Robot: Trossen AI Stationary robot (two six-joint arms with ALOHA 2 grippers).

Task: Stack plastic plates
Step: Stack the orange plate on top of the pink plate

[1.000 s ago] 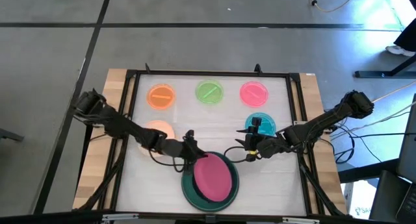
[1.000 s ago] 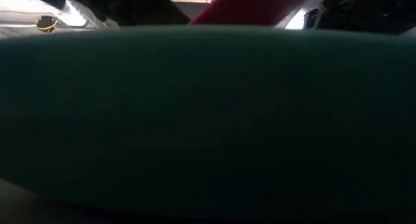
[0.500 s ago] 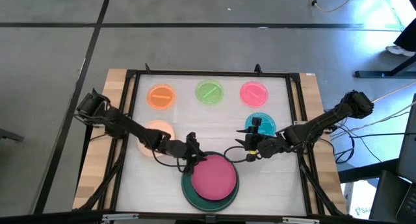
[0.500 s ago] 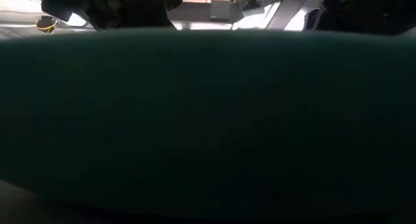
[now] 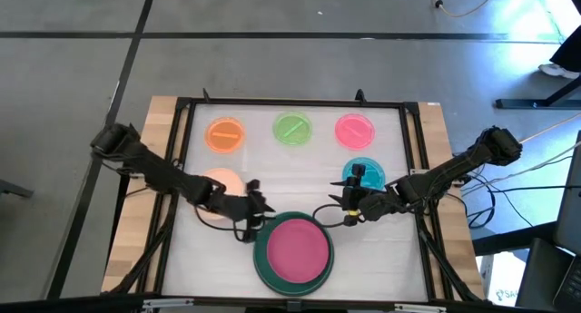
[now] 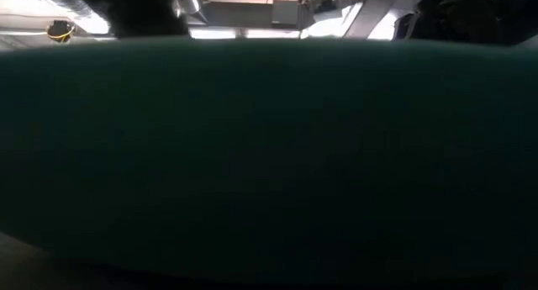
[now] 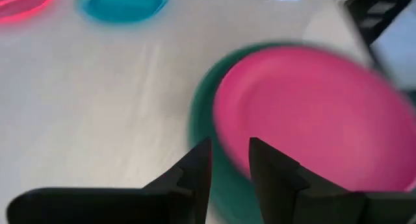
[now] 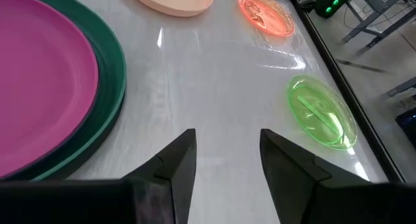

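While the magenta plate (image 5: 293,250) sits flat inside the dark green plate (image 5: 261,257) at the near edge of the desk (image 5: 272,163) in the high view, the left hand (image 5: 255,204) hangs just beside the stack's rim, on the left side. Fingers too small here to read. Right hand (image 5: 352,204) waits near the teal plate (image 5: 363,173), right of the stack. Likely reason for large plates at the bottom: widest base, smaller ones nest on top. Count from above: two large stacked, one peach plate (image 5: 218,182) partly under the left arm, four small ones loose, orange plate (image 5: 225,134), green plate (image 5: 291,129), pink plate (image 5: 354,129) in the far row, teal in front of pink. Seven visible; no grey or black plate that I can make out.

Low view: almost fully blocked by a dark green wall, probably the stack's rim right at the lens. Nothing usable.

Left wrist view: left hand empty, fingers (image 7: 197,170) a narrow gap apart, pointed at the stack's edge; magenta plate (image 7: 318,117) nested in the green one (image 7: 203,113). Teal (image 7: 122,3) and pink (image 7: 23,2) lie beyond.

Right wrist view: right hand empty, fingers (image 8: 177,160) partly open over bare desk. Stack on one side, peach (image 8: 174,0), orange (image 8: 266,13), green (image 8: 322,112) ahead. Peach looks like the next candidate, being medium size.
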